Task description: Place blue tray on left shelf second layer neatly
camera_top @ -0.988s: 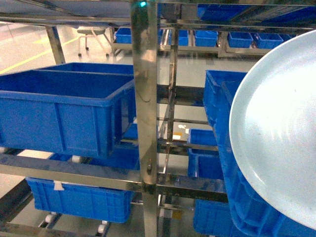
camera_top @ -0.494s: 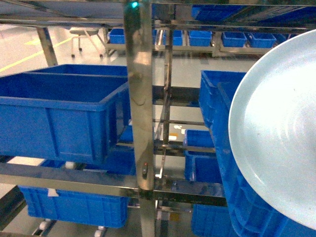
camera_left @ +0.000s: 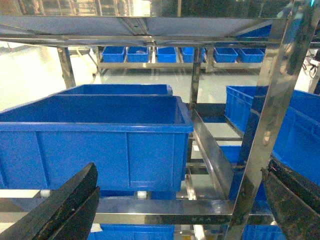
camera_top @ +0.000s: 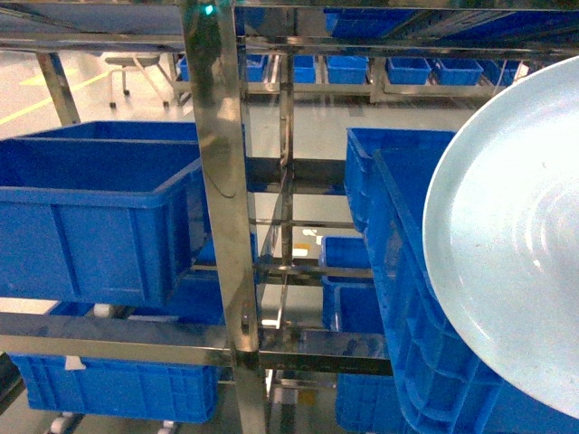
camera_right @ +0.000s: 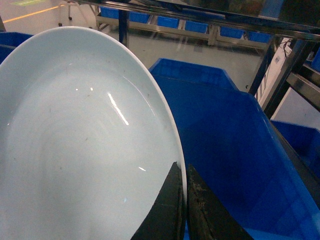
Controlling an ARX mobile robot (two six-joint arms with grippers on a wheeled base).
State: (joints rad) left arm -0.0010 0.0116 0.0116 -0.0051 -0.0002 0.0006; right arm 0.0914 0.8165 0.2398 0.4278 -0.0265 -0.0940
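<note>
The blue tray [camera_top: 516,244], a large pale sky-blue round dish with faint rings, is held up on edge at the right of the head view. In the right wrist view the blue tray [camera_right: 75,145] fills the left half, and my right gripper [camera_right: 183,172] is shut on its rim, one finger on each face. The left shelf [camera_top: 217,181], shiny steel posts and rails, stands left of centre. My left gripper [camera_left: 180,200] is open with nothing between its fingers, facing the left shelf [camera_left: 165,212]; it does not show in the head view.
A deep blue crate [camera_top: 90,212] sits on the left shelf tier, with another crate [camera_top: 109,389] below it. More blue crates [camera_top: 407,298] stand on the right, close behind the tray. A crate [camera_right: 225,145] lies under the right gripper. Far racks hold small blue bins [camera_top: 407,70].
The shelf post and crates have slid leftward across the head view. The tray stays at the right edge, still gripped.
</note>
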